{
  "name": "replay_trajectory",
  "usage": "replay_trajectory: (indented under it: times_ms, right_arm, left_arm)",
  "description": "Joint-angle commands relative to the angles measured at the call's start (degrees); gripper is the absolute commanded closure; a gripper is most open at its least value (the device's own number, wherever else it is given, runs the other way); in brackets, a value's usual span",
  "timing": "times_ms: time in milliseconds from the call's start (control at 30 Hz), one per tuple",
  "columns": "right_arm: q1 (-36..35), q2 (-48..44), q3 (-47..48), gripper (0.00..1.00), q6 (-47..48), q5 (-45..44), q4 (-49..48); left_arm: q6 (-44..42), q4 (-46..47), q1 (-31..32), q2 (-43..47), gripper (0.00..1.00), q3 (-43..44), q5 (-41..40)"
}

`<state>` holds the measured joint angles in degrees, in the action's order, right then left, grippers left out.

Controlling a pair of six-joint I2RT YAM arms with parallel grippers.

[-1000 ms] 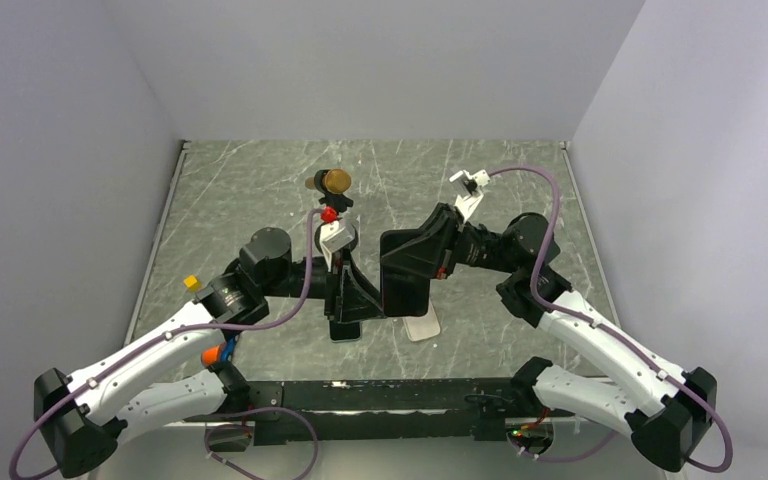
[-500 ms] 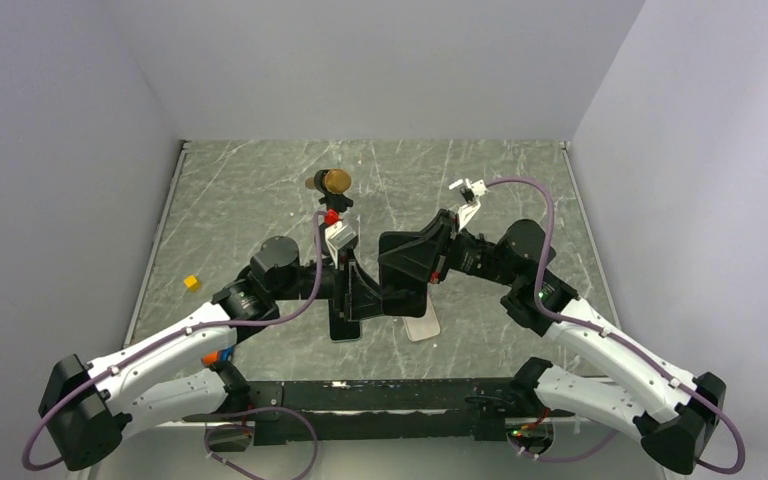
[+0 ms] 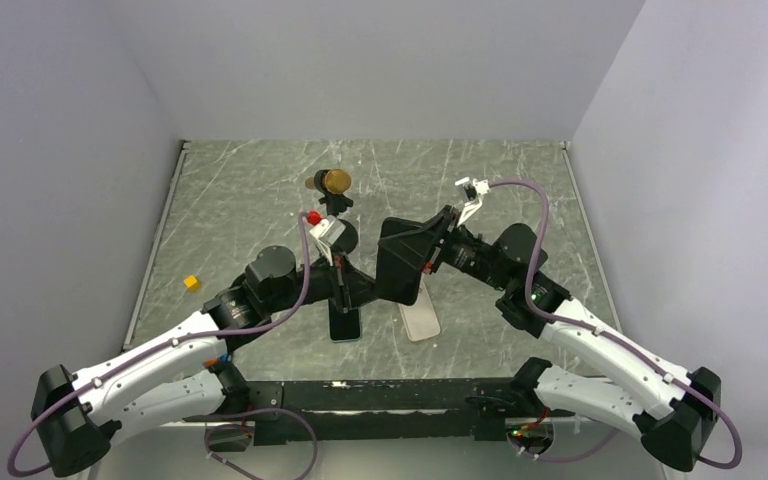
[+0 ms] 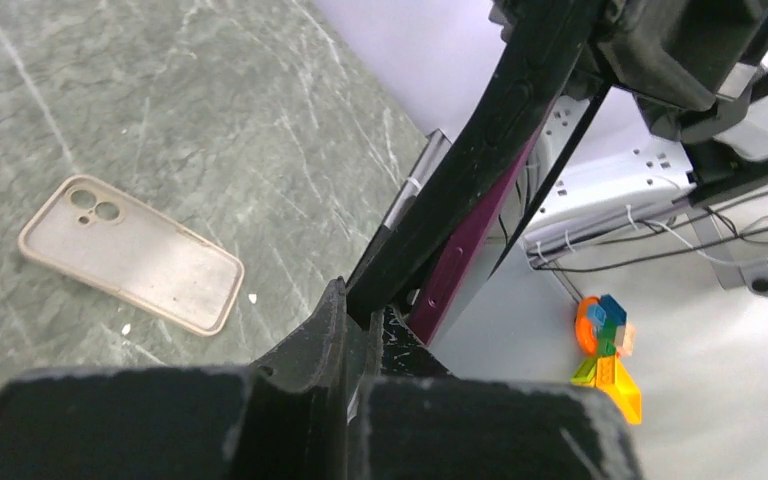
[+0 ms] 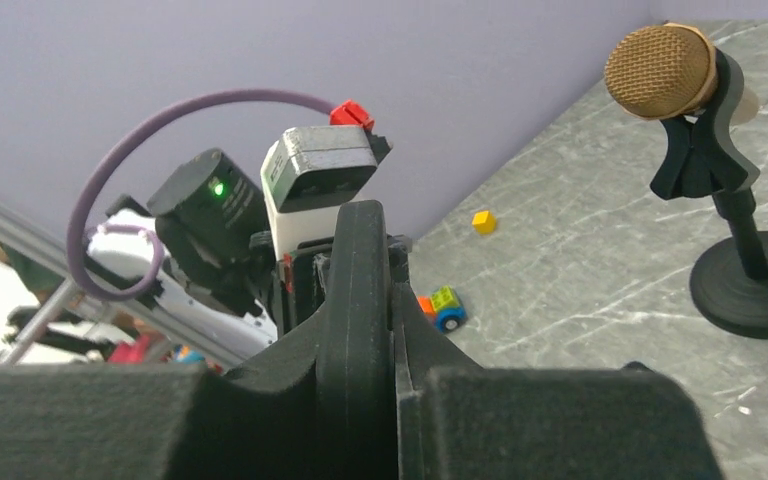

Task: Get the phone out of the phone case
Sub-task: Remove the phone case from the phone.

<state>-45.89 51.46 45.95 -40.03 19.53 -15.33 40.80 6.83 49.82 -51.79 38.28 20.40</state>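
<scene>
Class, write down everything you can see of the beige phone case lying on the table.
The beige phone case is a thin shell with rounded corners, seemingly matte soft plastic, with a raised rim and a camera cut-out holding two round holes at one end. It lies flat and empty on the grey marbled table, apparently hollow side up, with pale specks beside it. Only the table touches it.

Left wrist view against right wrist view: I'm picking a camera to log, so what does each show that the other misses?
Only left wrist: the empty beige case lying flat. Only right wrist: the microphone on its stand and a yellow cube. Both: the grey marble table and the held phone in its black case.
</scene>
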Motion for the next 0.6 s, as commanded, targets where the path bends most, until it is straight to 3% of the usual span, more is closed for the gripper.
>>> replay_trajectory:
  times_ms: [0,167,367,433,500,533,567]
  right_arm:
    - [-3.0,-2.4,-2.6,1.00,-22.7,5.2,-23.8]
    - [-3.1,-0.4,-4.5,1.00,-32.1,3.9,-34.9]
    - [-3.0,1.0,-4.9,1.00,-36.4,3.2,-39.4]
    - [-2.8,0.2,-4.1,1.00,-33.6,3.9,-34.4]
    - [-2.4,-2.1,-2.7,1.00,-26.6,3.0,-22.7]
    - [-2.1,-3.6,-2.1,1.00,-23.6,2.0,-17.7]
    - [-1.7,-5.0,-1.7,1.00,-20.7,0.9,-13.0]
  left_arm:
    - [0.8,-8.9,-2.2,-1.1,1.00,-0.9,-28.5]
    - [2.1,-10.3,-2.1,-0.8,1.00,-2.4,-35.3]
    - [1.2,-11.2,-2.1,0.1,1.00,-1.6,-35.9]
    - [0.0,-11.1,-2.1,1.2,1.00,-1.4,-34.3]
    - [-2.3,-11.6,-2.2,2.6,1.00,-0.6,-30.8]
    - [-3.7,-12.3,-2.2,3.2,0.95,0.1,-28.3]
    - [-5.2,-12.8,-2.2,3.9,0.83,0.8,-23.8]
